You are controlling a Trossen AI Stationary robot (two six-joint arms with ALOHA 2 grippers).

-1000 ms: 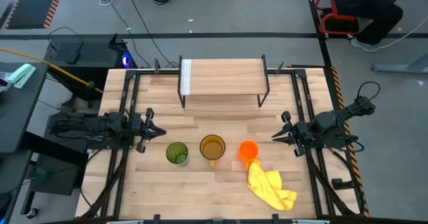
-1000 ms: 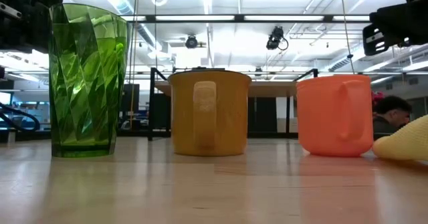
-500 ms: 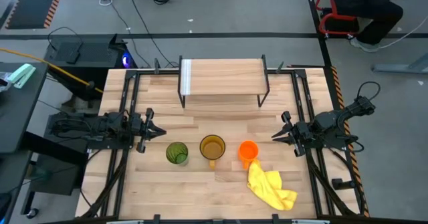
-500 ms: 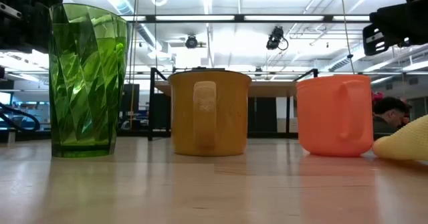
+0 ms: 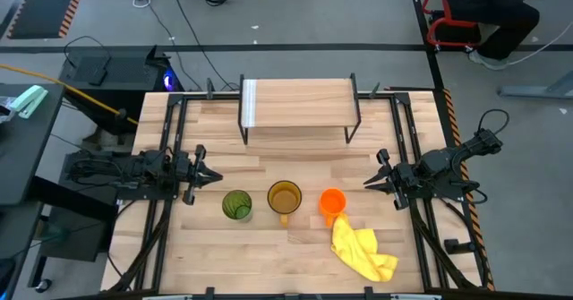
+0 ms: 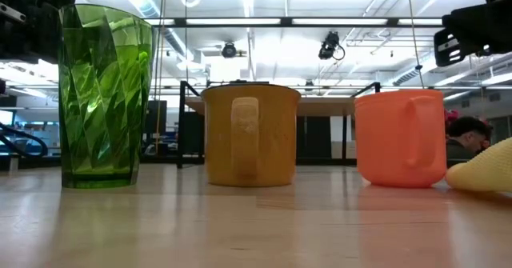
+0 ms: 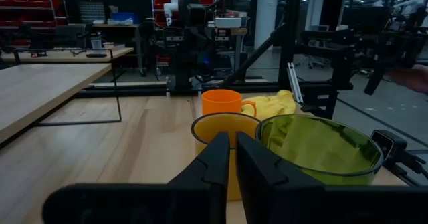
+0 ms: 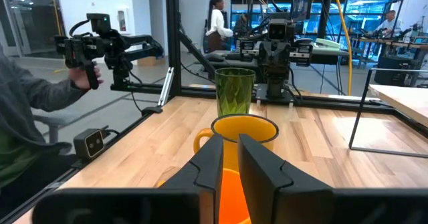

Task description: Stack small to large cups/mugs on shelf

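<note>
Three vessels stand upright in a row on the table's near half: the green tumbler [image 5: 236,204] [image 6: 102,96] on the left, the amber-yellow mug [image 5: 285,197] [image 6: 250,134] in the middle, and the orange cup [image 5: 332,201] [image 6: 400,137] on the right. The shelf [image 5: 298,103] stands on its black legs at the far middle, with nothing on its plank. My left gripper [image 5: 218,177] [image 7: 232,138] is shut and hovers left of the tumbler. My right gripper [image 5: 367,183] [image 8: 231,138] is slightly open and hovers right of the orange cup. Both point inward at the row.
A crumpled yellow cloth [image 5: 363,252] [image 6: 486,170] lies on the table just near and right of the orange cup. Black frame rails [image 5: 170,130] run along the table's left and right sides. Bare tabletop lies between the row and the shelf. A person [image 8: 30,137] sits beyond the table.
</note>
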